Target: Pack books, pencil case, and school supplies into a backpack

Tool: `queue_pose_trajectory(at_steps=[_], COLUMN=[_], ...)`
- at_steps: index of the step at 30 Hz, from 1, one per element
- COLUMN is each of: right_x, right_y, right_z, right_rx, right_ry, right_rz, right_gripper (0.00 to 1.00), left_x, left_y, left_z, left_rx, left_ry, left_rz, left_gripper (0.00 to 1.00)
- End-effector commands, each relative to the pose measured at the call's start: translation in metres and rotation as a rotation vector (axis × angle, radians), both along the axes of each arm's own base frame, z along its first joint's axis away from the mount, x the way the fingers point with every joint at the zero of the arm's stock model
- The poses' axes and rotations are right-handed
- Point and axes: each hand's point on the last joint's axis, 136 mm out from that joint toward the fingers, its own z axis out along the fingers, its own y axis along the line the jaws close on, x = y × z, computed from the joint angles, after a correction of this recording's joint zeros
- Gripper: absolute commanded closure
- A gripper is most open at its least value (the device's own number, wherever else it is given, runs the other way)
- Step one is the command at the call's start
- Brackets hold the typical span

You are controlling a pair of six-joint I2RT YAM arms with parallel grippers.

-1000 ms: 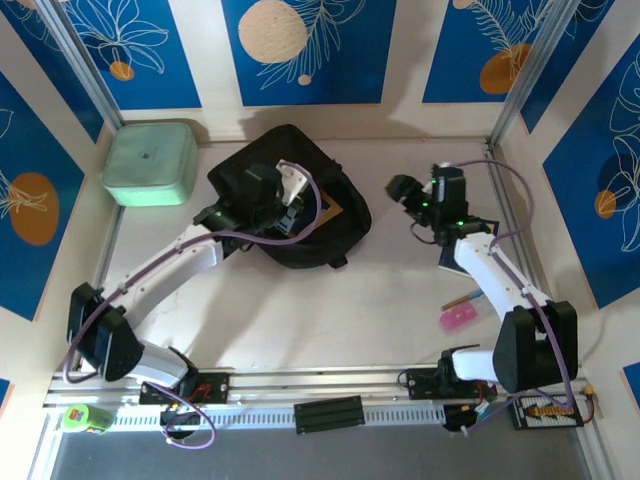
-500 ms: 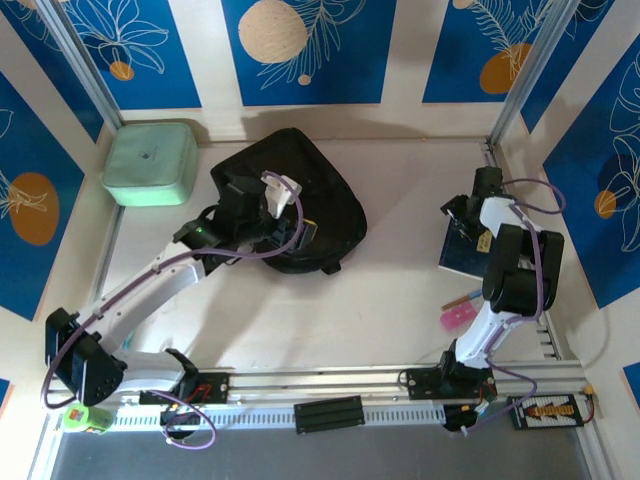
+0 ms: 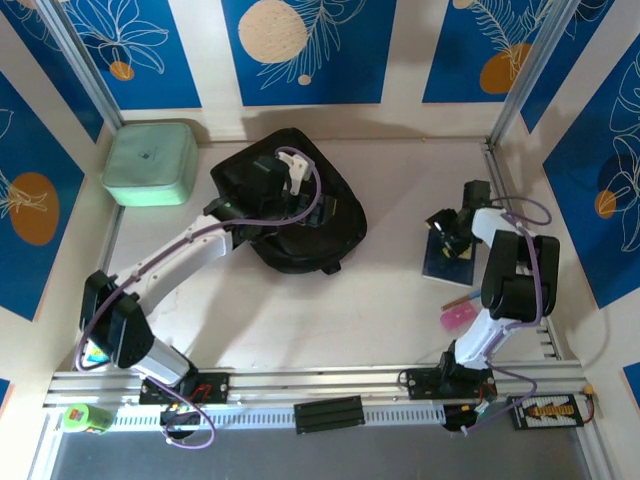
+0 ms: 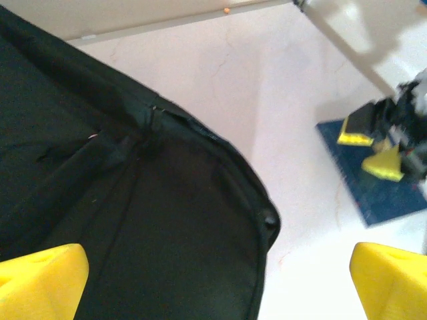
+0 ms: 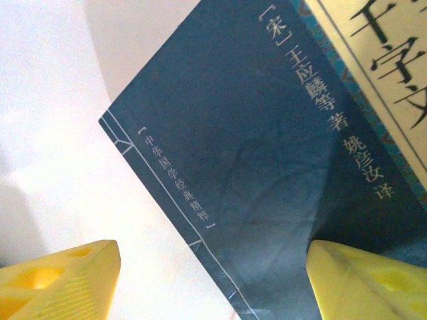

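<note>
Left gripper (image 4: 217,280) hangs wide open and empty over the backpack (image 3: 320,225); right gripper (image 5: 213,280) (jaws also spread, gripping nothing) hovers low over a blue book (image 3: 440,268), a pink item (image 3: 459,317) near it; mint-green box (image 3: 150,162) far left

Robotics lab test cell: a pale table (image 3: 380,300) boxed in by blue floral-print wall panels (image 3: 310,50) and aluminium posts (image 3: 530,70), with a left arm (image 3: 170,260) and right arm (image 3: 515,265) bolted to a metal rail (image 3: 320,381), purple cables (image 3: 319,188) exposed.
</note>
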Motion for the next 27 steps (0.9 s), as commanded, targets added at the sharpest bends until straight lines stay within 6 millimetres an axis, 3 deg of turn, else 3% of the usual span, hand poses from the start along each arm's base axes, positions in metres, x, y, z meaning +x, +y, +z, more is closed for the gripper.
queue_pose_trajectory(at_steps=[1, 5, 8, 11, 13, 16, 19, 23, 27], right_x=[-0.044, -0.052, -0.049, -0.045, -0.047, -0.056, -0.063, -0.065, -0.069], right_y=[0.077, 0.117, 0.123, 0.1, 0.072, 0.035, 0.013, 0.012, 0.024], right_z=[-0.013, -0.003, 0.019, 0.042, 0.048, 0.041, 0.029, 0.016, 0.003], right_rx=[0.244, 0.294, 0.303, 0.186, 0.046, -0.089, -0.085, -0.045, -0.002], right_ry=[0.132, 0.12, 0.06, -0.015, -0.027, 0.009, 0.038, 0.073, 0.118], right_rz=[0.044, 0.11, 0.155, 0.183, 0.196, 0.189, 0.16, 0.173, 0.212], right_gripper=[0.24, 0.25, 0.28, 0.28, 0.28, 0.25, 0.23, 0.22, 0.22], left_x=[0.003, -0.004, -0.01, -0.021, -0.028, -0.043, -0.058, -0.072, -0.08], left_y=[-0.029, -0.061, -0.08, -0.101, -0.111, -0.133, -0.155, -0.174, -0.185], left_z=[0.0, -0.018, -0.037, -0.059, -0.074, -0.091, -0.108, -0.134, -0.15], left_rx=[-0.107, -0.103, -0.081, -0.075, -0.039, 0.035, 0.103, 0.14, 0.151], left_ry=[0.078, 0.138, 0.212, 0.29, 0.315, 0.334, 0.349, 0.405, 0.45], left_rz=[-0.045, -0.101, -0.118, -0.132, -0.098, -0.102, -0.126, -0.152, -0.169], left_gripper=[0.02, 0.05, 0.09, 0.13, 0.14, 0.14, 0.19, 0.25, 0.28])
